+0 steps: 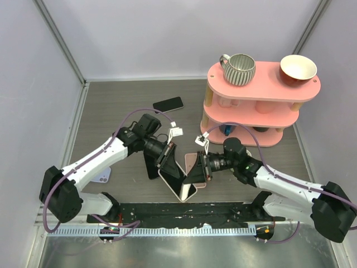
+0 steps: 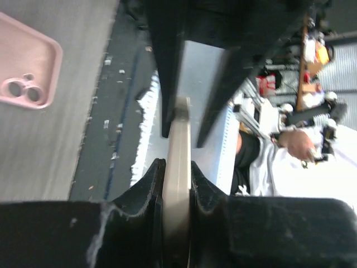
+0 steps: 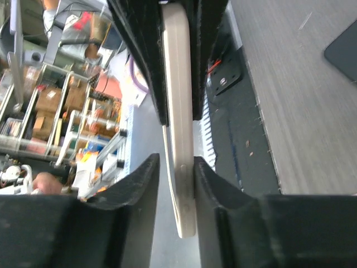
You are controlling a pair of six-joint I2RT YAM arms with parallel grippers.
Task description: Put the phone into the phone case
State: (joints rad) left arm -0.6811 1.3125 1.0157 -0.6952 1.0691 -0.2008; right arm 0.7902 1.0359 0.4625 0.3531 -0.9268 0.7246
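- Gripper on the left [image 1: 166,161] pinches the phone [image 1: 181,188] by its edge, tilted near the table's [image 1: 111,111] front.
- Pink phone case [image 1: 193,161] lies flat just behind.
- Gripper on the right [image 1: 196,176] is opening around the same phone.
- Mug [image 1: 239,68] and bowl [image 1: 298,69] top a pink shelf [image 1: 268,84].

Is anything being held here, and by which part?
The phone is held off the table. The left end effector pinches its flat faces at one end. The right end effector straddles the phone close beside the left one, but a slight gap leaves its grip uncertain.

Overhead looks down; close wrist views share phone [image 2: 177,167].
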